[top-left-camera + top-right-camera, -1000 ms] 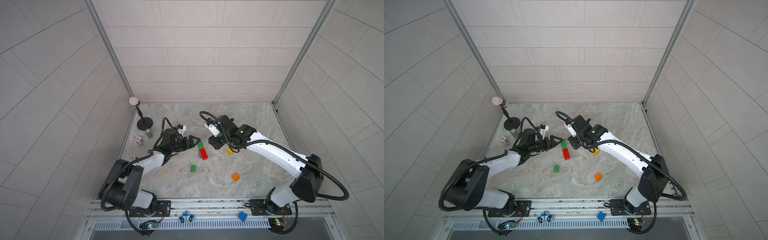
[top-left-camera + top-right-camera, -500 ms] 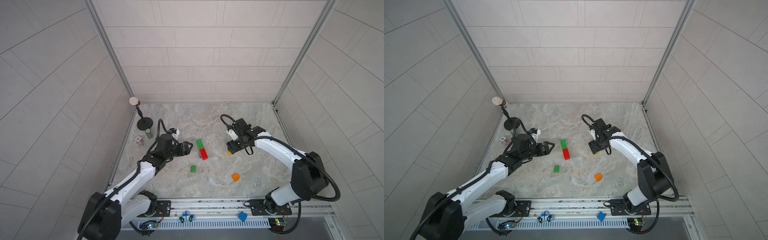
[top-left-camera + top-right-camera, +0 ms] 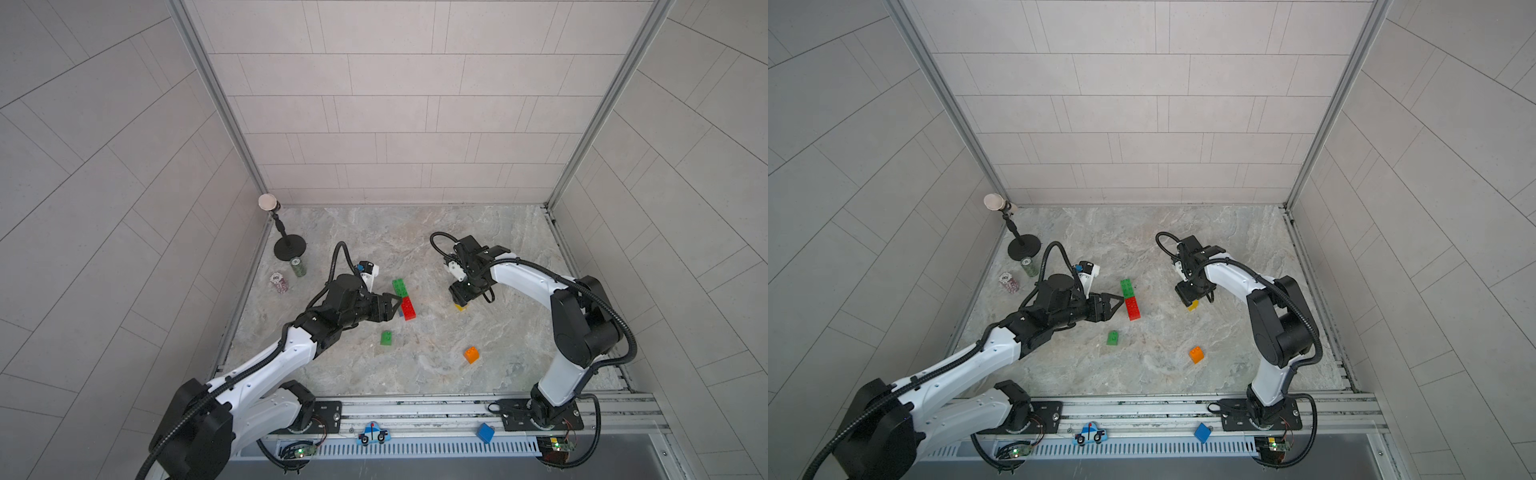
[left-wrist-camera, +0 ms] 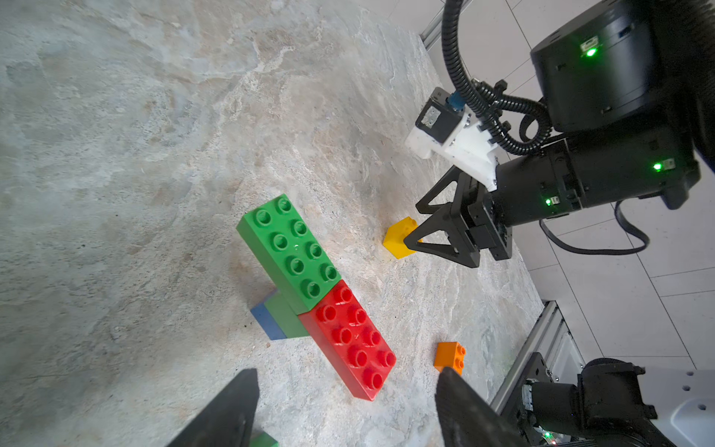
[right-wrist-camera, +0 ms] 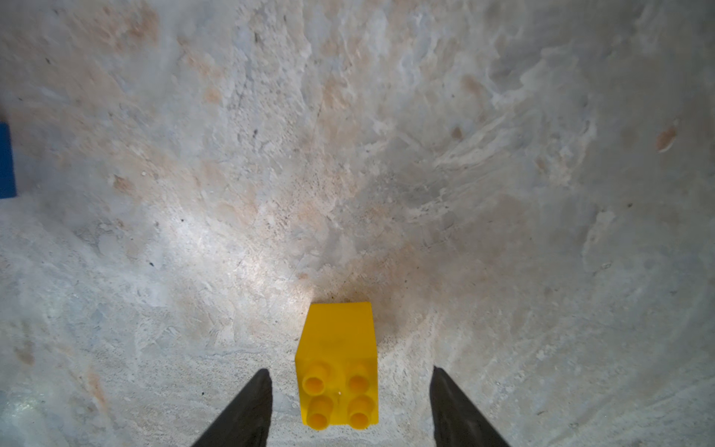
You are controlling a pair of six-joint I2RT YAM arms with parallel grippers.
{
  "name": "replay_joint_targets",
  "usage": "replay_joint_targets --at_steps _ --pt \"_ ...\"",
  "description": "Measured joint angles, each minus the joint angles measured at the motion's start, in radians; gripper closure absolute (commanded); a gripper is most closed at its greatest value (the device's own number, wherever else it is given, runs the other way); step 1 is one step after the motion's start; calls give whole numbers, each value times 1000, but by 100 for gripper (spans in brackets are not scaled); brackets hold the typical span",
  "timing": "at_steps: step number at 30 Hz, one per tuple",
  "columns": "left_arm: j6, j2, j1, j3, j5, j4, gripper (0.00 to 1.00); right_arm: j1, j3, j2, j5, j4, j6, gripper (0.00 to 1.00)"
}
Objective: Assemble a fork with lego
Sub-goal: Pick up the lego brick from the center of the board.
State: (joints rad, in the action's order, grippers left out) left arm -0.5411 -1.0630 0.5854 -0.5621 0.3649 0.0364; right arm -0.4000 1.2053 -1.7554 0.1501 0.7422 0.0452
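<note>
Lego yellow brick (image 5: 336,340) sits on the marble tabletop (image 5: 348,154) between the jaws of the right gripper (image 5: 349,369), spread and clear of it. The left gripper (image 4: 346,370), agape and empty, hangs beside the joined long green brick (image 4: 290,247) and red brick (image 4: 352,340), with a small green brick (image 4: 284,315) and blue brick (image 4: 265,321) beneath. An orange brick (image 3: 471,354) and a loose green brick (image 3: 386,338) lie apart.

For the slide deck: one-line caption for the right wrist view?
Open right gripper straddles a yellow brick standing upright on the marble tabletop, studs facing the camera.
</note>
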Motion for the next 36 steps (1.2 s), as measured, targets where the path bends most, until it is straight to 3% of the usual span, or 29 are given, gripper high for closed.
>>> replay_joint_targets --at_steps 16,21,30,36 --pt "0 -23 0 0 1 8 26 0 4 -32 0 10 10 67" --pt "-1 -22 0 0 -2 13 26 0 2 -13 -21 18 -27 99" --pt "-40 -10 -22 3 -13 41 26 -56 -17 273 -70 27 -314 100" --pt "-123 -20 -80 36 32 145 27 -85 57 255 -21 110 -446 100"
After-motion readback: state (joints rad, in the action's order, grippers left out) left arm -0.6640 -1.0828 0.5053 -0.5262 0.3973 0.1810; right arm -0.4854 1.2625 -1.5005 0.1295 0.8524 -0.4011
